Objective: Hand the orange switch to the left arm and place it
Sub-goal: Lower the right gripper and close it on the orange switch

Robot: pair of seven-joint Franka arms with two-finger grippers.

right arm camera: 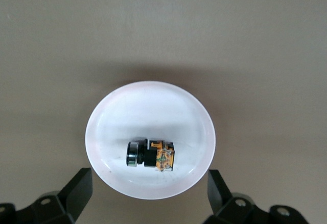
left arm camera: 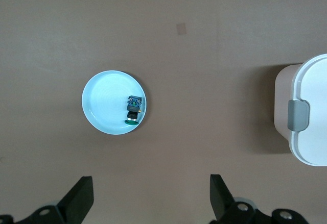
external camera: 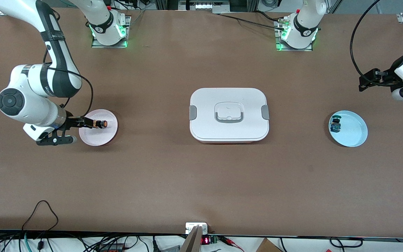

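The right claw (external camera: 69, 130), spread wide, hovers over the pink plate (external camera: 93, 138); the orange switch (external camera: 99, 124) (lying sideways) could roll away. The left claw (left arm camera: 150, 201) waits spread.

The orange switch (external camera: 99, 124) lies on its side in a pink plate (external camera: 108, 136); the white box (external camera: 228, 114) sits mid-table.

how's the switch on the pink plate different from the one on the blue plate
The orange switch has an orange body; the other switch has a blue-green cap. The orange switch lies near the middle of its pink plate; the other sits at the rim of its blue plate, on the edge nearest the box. Both are small push-button switches lying on their sides, each alone on a round plate.
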